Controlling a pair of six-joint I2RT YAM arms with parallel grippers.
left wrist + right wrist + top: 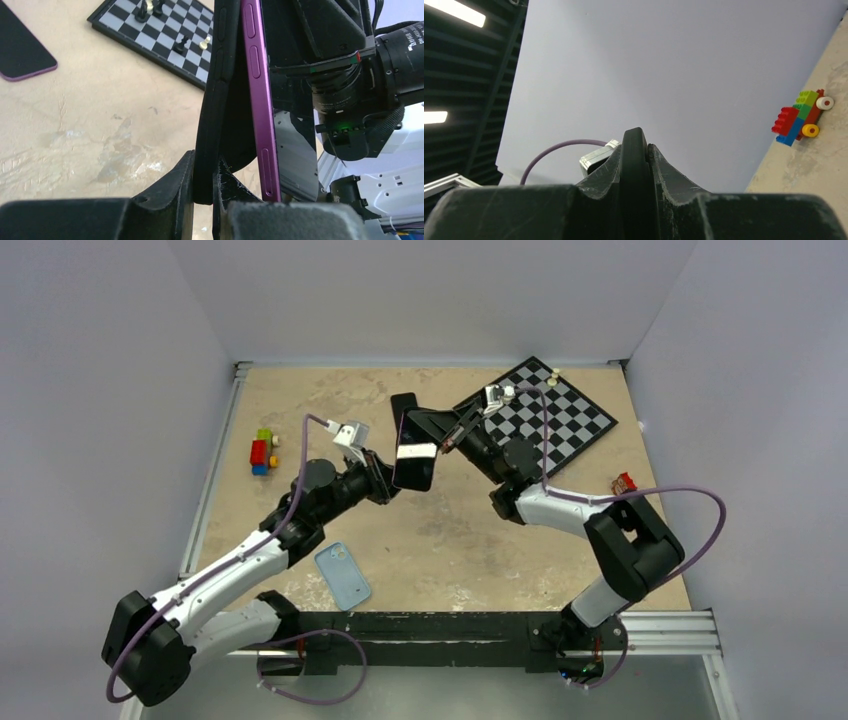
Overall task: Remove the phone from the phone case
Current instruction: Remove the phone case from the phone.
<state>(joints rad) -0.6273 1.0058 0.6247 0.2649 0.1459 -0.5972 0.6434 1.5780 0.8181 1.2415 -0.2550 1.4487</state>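
Table [450, 550]; end effectors [204, 197] [636, 150] tight on case [216, 100]

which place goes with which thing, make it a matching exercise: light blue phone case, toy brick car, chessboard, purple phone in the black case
Things: 1 light blue phone case; 2 toy brick car; 3 chessboard; 4 purple phone in black case.
Places: A far right of table; B held between left tool and right tool; C near edge of table; D left side of table.
Pairs: 1-C, 2-D, 3-A, 4-B.
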